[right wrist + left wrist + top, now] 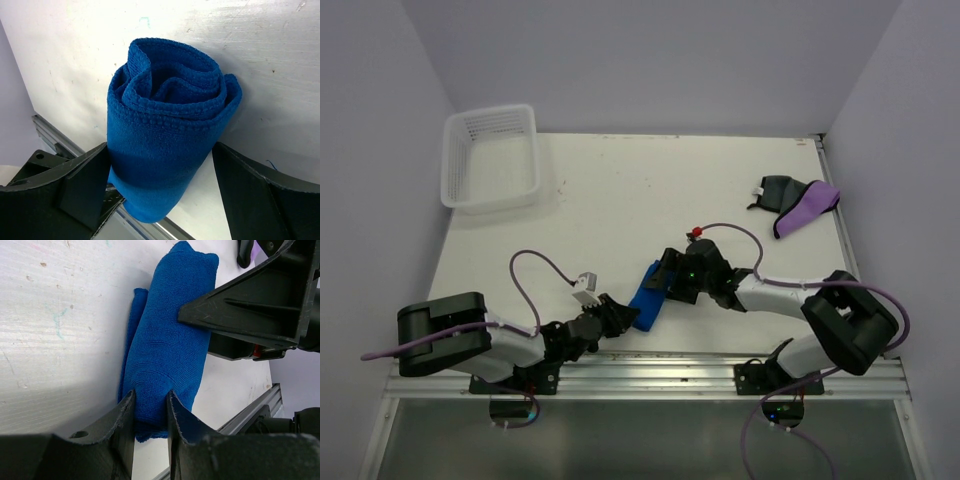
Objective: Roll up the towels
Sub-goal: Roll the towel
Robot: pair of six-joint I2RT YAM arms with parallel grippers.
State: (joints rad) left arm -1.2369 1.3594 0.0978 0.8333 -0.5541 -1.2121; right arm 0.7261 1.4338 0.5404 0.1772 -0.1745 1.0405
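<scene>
A bright blue towel (647, 295) lies rolled into a tight cylinder near the table's front edge, between my two grippers. My left gripper (625, 315) is shut on its near end; in the left wrist view the blue towel (165, 345) is pinched between the two fingers of the left gripper (150, 395). My right gripper (666, 278) stands open astride the far end. In the right wrist view the spiral end of the blue towel (165, 130) sits between the wide jaws of the right gripper (160, 150). A purple towel (807, 208) and a dark grey towel (775, 190) lie crumpled together at the far right.
A white mesh basket (492, 203) stands at the table's back left corner. The metal rail (650, 370) runs along the front edge just in front of the blue towel. A raised strip (840, 220) borders the table's right side beside the two crumpled towels.
</scene>
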